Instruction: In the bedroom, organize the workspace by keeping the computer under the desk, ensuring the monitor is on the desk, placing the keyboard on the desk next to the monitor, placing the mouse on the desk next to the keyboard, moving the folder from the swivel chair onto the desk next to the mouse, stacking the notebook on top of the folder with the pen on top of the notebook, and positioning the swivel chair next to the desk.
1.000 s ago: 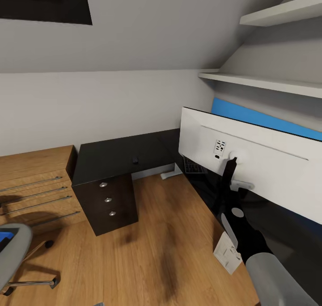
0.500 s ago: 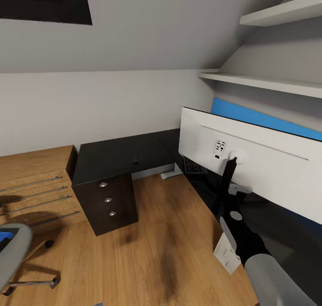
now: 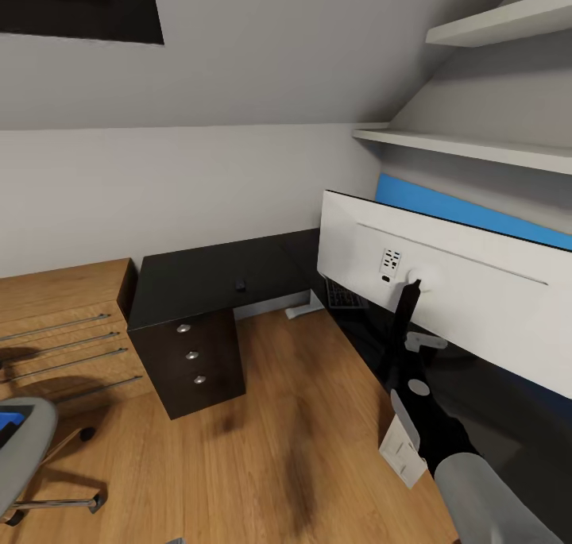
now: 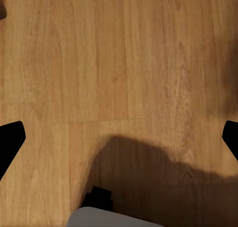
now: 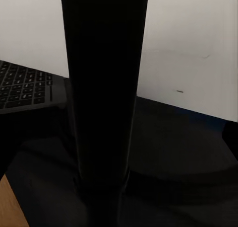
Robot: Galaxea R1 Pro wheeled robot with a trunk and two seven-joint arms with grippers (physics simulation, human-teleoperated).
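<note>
Against the picture a second ago, only the right arm differs: its grey forearm has slid a little lower and nearer the monitor's stand, while the desk, monitor and chair sit where they were.

The monitor (image 3: 445,290) stands on the desk (image 3: 214,278) with its white back toward the camera. The right gripper (image 3: 419,344) is at the slim black stand (image 5: 104,98), which runs straight up the middle of the right wrist view; whether the jaws grip it cannot be told. Just beyond the stand, a corner of the keyboard (image 5: 27,90) lies flat on the black top, under the screen's lower edge.

The wooden floor (image 3: 278,433) beside the desk's drawer unit (image 3: 191,357) is open. The left gripper (image 4: 119,137) hangs over bare boards, its dark fingertips (image 4: 10,137) set wide apart.

The swivel chair (image 3: 24,449) stands well away from the desk, a sliver of the blue folder (image 3: 9,425) on its seat.
</note>
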